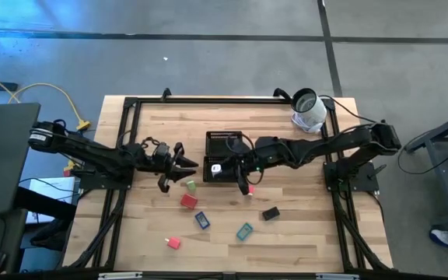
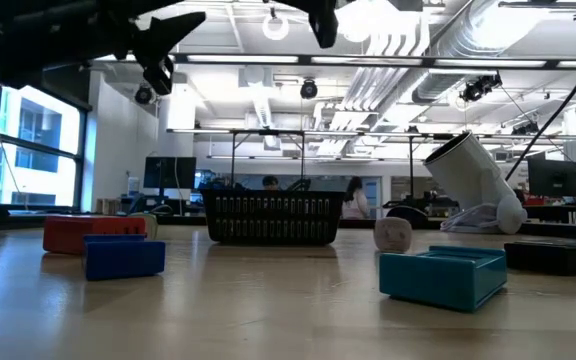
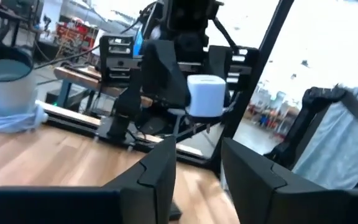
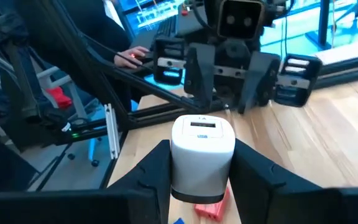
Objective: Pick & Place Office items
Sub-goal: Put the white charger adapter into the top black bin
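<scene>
Spanning wooden table (image 1: 302, 225), office behind.

Grey floor (image 1: 208, 54) with dark seams, tall windows (image 2: 28, 150), ceiling ducts (image 2: 418, 40), bright strip lights (image 2: 268, 58)

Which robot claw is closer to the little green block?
The left. The left claw hangs open just beside the green block, while the right claw sits farther off toward the black tray, holding a white block.

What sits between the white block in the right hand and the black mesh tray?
Nothing visible. The right hand is shut on the white block, held in the air at the near edge of the black mesh tray. The left hand hangs open, facing it, beside the tray.
</scene>
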Controlling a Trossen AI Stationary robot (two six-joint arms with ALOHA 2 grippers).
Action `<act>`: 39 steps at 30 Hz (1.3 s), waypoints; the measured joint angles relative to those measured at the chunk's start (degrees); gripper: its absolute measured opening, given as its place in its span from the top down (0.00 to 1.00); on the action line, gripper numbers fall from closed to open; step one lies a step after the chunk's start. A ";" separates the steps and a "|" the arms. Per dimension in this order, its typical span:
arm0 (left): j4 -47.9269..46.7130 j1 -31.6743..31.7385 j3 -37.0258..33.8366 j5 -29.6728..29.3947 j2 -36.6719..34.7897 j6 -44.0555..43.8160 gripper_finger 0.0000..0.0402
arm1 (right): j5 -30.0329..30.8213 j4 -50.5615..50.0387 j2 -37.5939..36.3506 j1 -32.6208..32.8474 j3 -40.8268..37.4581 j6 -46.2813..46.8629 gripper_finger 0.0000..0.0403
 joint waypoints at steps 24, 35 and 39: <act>-0.79 0.52 8.29 6.46 10.84 4.53 0.68 | 0.55 1.65 0.00 1.11 0.00 -0.91 0.72; -3.13 -1.63 8.29 -7.75 10.75 46.09 0.68 | -3.67 1.68 0.00 -1.56 0.00 7.64 0.72; -3.74 -3.90 8.29 -19.84 10.74 66.22 0.68 | -4.11 1.70 0.00 -2.80 0.00 9.90 0.72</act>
